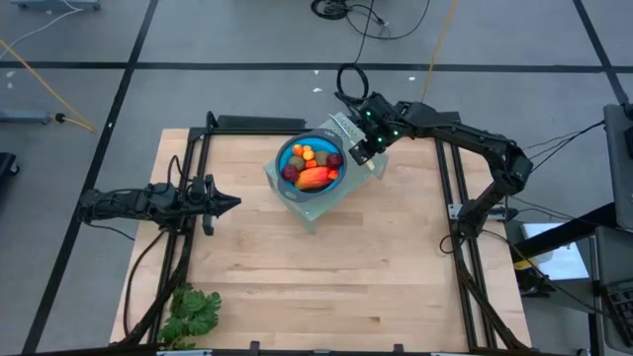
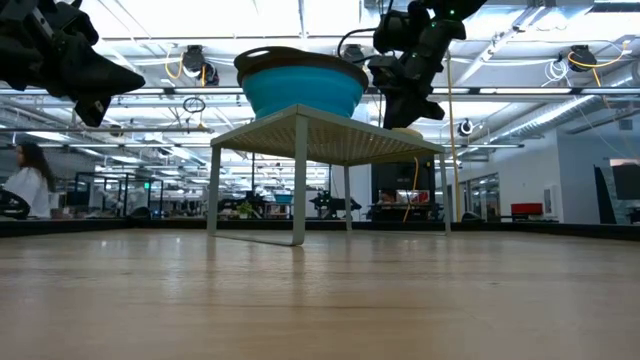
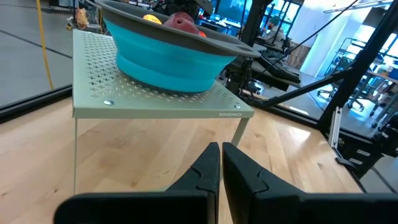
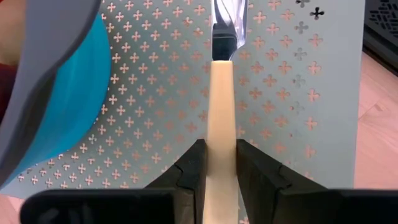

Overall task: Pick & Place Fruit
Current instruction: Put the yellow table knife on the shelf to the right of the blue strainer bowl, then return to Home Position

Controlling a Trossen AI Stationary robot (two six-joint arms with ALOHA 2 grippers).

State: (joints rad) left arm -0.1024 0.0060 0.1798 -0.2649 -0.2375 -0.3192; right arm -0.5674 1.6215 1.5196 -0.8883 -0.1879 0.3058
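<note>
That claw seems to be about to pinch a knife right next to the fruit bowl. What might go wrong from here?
The right claw is part open around the knife, which lies on the perforated stand close beside the blue bowl. Lifting it carelessly might nudge the bowl and spill the fruit. The claw is around the slim handle only, so the knife might also twist or slip.

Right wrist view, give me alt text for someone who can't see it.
The right gripper is part open around the pale handle of a knife, its blade pointing away over a perforated pale green shelf. A blue bowl with a grey rim sits beside it.
</note>
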